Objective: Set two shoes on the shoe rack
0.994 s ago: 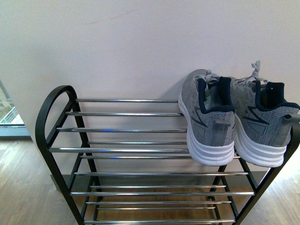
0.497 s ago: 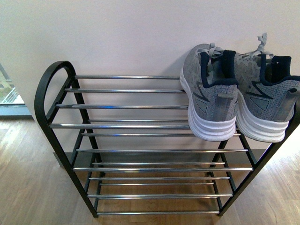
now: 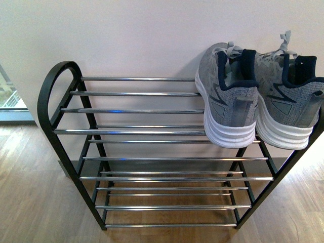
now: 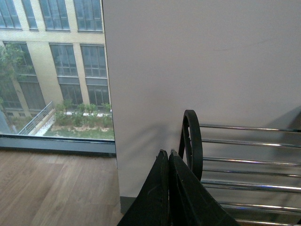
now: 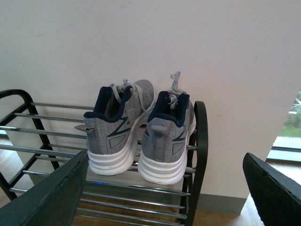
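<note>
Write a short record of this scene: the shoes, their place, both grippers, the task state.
shoes: two grey sneakers, side by side, heels toward the camera
place: top shelf of the rack, right end
left gripper: shut, holding nothing
right gripper: open, holding nothing
task state: both sneakers on the rack

The left sneaker [image 3: 230, 101] and right sneaker [image 3: 291, 109] are sitting side by side at the right end of the shoe rack [image 3: 55, 101], on its top shelf. Their heels are facing the camera and their toes are pointing toward the wall [image 3: 126, 35]. The right sneaker is seemingly touching the side frame, though the picture's edge is cutting it off.
</note>
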Controlling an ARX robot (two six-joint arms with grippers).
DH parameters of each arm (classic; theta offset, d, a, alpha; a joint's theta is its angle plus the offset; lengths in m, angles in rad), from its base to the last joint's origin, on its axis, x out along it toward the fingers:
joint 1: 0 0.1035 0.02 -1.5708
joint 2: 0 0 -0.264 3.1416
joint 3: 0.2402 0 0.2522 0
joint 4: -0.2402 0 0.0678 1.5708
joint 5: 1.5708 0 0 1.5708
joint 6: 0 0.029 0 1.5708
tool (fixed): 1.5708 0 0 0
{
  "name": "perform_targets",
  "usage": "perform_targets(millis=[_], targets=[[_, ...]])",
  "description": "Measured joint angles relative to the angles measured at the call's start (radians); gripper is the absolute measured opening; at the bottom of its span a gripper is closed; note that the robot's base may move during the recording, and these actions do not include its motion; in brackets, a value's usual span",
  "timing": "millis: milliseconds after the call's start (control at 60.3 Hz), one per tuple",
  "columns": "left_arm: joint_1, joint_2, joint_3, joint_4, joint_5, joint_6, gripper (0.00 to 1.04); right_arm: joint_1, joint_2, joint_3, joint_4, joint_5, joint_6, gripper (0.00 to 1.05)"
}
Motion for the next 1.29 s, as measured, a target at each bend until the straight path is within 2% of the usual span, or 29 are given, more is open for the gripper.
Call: perform_targets(millis=[249, 348, 729, 1293], targets=[[0.000, -0.066, 0.000, -0.066, 0.000, 0.000, 0.01, 0.000, 0.000, 0.000, 0.000, 0.000, 0.000, 0.95], [0.000, -0.195, 0.000, -0.225, 0.000, 0.000, 0.01, 0.000, 0.000, 0.000, 0.000, 0.000, 0.000, 0.95], [0.002, -0.221, 0.000, -0.239, 0.000, 0.000, 0.01, 0.000, 0.000, 0.000, 0.000, 0.000, 0.000, 0.95], [0.002, -0.221, 0.000, -0.239, -0.001, 0.000, 0.95, 0.000, 0.000, 0.000, 0.000, -0.003, 0.000, 0.95]])
